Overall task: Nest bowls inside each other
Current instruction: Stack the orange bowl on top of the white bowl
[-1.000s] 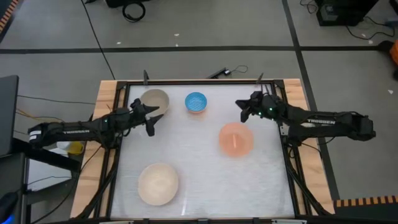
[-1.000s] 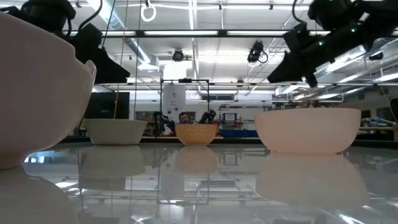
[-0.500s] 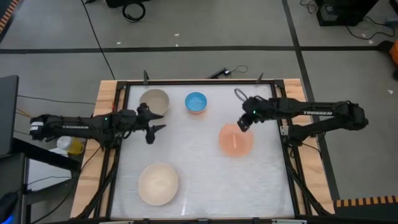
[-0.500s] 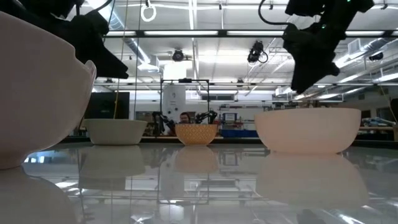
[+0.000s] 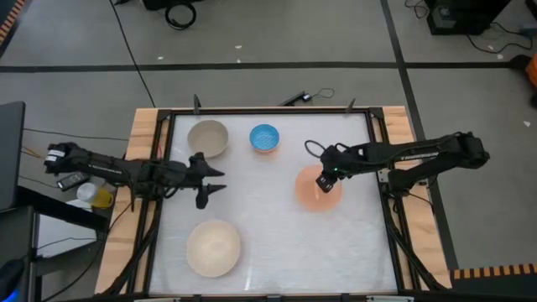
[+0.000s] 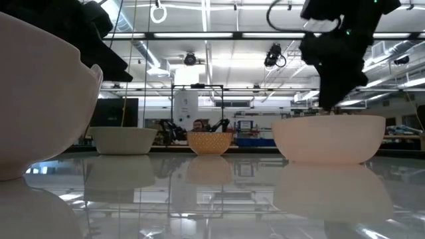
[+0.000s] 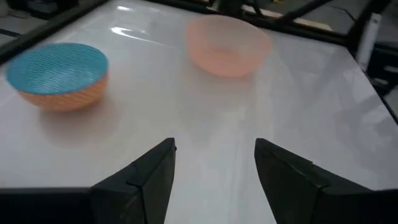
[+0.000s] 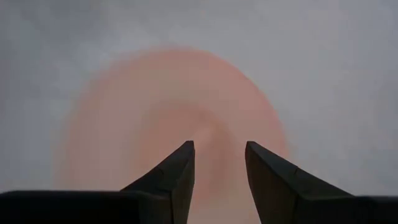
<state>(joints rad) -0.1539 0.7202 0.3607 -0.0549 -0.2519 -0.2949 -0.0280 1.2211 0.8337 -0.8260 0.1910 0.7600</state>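
Observation:
Four bowls stand upright on the white table: a cream-white one (image 5: 213, 247) near the front left, a grey-beige one (image 5: 207, 137) and a bright blue one (image 5: 264, 137) at the far edge, and a salmon-orange one (image 5: 319, 190) to the right of centre. My right gripper (image 5: 324, 179) hangs open just above the salmon bowl (image 8: 174, 118), pointing steeply down over its far part. My left gripper (image 5: 210, 183) stands open over bare table between the grey-beige and cream bowls, facing the blue bowl (image 7: 59, 74) and the salmon bowl (image 7: 228, 45).
A black frame and a wooden border (image 5: 148, 134) run around the table. Bare white surface lies in the middle and at the front right (image 5: 336, 252). In the low view the cream bowl (image 6: 40, 99) fills the near left, and the room lies beyond.
My right gripper has swung toward the table's near edge and come over the salmon bowl, tipping from nearly level to steeply downward. My left gripper has swung away from the grey-beige bowl toward the near edge. No bowl has moved.

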